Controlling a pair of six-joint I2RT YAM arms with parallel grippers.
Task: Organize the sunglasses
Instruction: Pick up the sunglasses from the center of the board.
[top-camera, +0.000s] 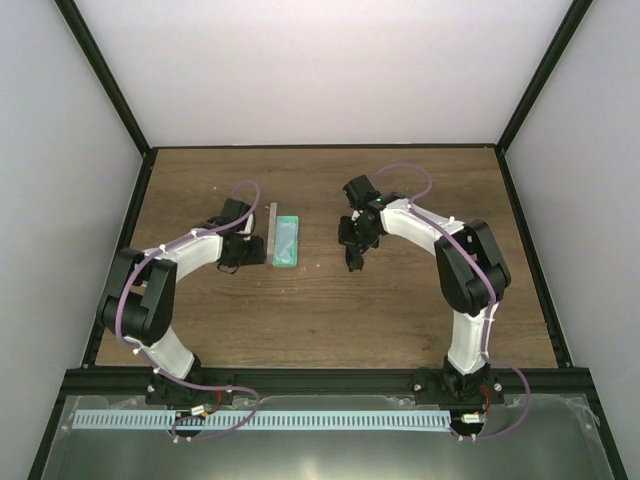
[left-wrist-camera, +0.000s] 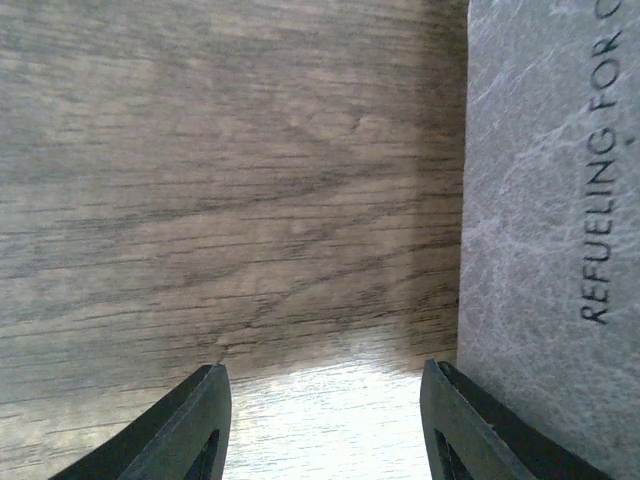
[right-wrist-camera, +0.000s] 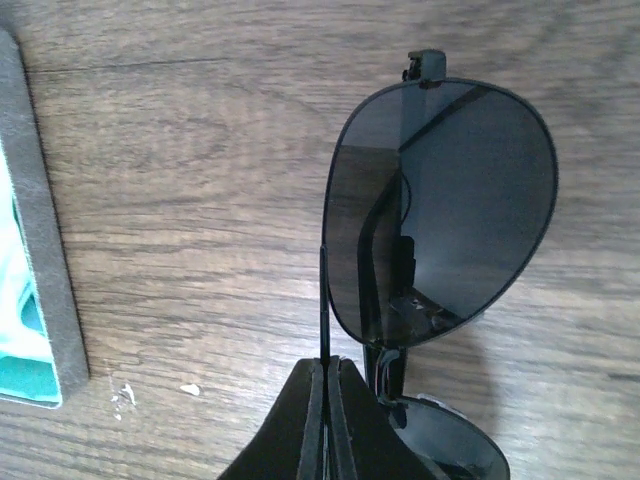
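Note:
The sunglasses (right-wrist-camera: 440, 210) have a thin black frame and dark lenses. They hang just above the wood in the right wrist view. My right gripper (right-wrist-camera: 326, 368) is shut on a thin black bar of their frame, and one lens sits beyond my fingertips to the right. In the top view this gripper (top-camera: 352, 248) is just right of the open grey case (top-camera: 285, 241) with green inside. My left gripper (left-wrist-camera: 325, 420) is open and empty, low over the table. Its right finger is beside the case's grey lid (left-wrist-camera: 550, 180), which has printed lettering.
The case's grey edge and green inside show at the left of the right wrist view (right-wrist-camera: 45, 260). Small white specks (right-wrist-camera: 125, 393) lie on the wood near it. A black frame and white walls border the wooden table (top-camera: 420, 310).

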